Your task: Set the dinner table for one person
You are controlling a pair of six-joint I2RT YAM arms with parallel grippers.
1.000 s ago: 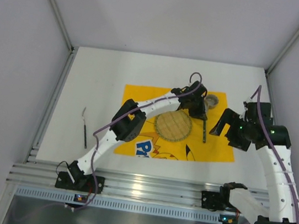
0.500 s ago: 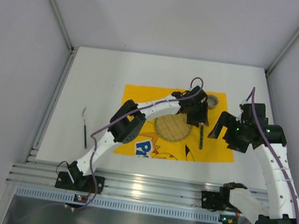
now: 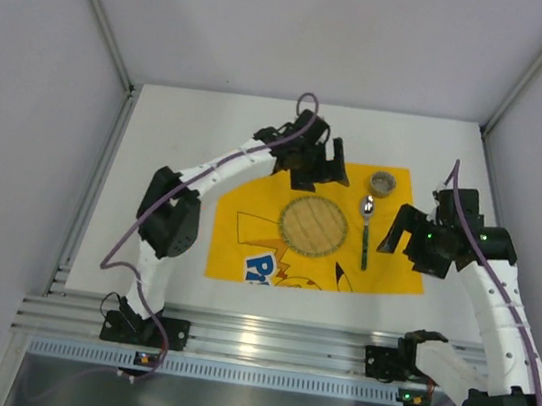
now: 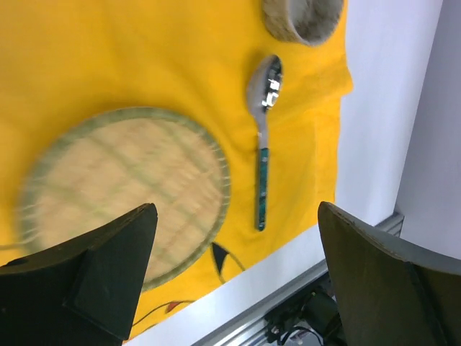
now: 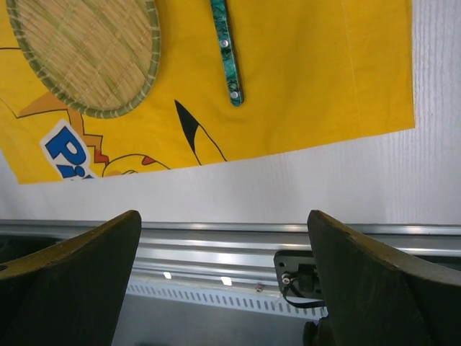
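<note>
Shifted since a second ago: the left pincer (image 3: 336,169), then low over the right rim of the round woven mat (image 3: 314,226) and clamped on the spoon (image 3: 365,237), now up past the mat's far edge, over the far border of the yellow cloth (image 3: 253,190). Fingers spread wide there, nothing between them. Spoon let go and lying flat on the cloth just right of the mat, close beside its rim yet not touching, shiny bowl toward the far side, green handle toward the near side. Small round cup (image 3: 384,184) to the far right of the mat, just beyond the spoon's bowl, upright near the cloth's far right corner. Right pincer (image 5: 223,231) to the right of the mat, out past the spoon, over the cloth's right border, much as before; likewise spread wide and holding nothing. Under it all, the white worktop (image 3: 184,140): cloth laid flat on it, mat about at the cloth's middle, bare white beyond the yellow on every side of the mat, widest to the left and on the far side. Cartoon print in black and blue on the cloth, left of and nearer than the mat. From the left wrist, mat blurred, spoon sharper. From the right wrist, the mat's near part, the handle's end, the cloth's near hem, a strip of worktop, then the metal rail (image 3: 262,338) nearer than the mat.
</note>
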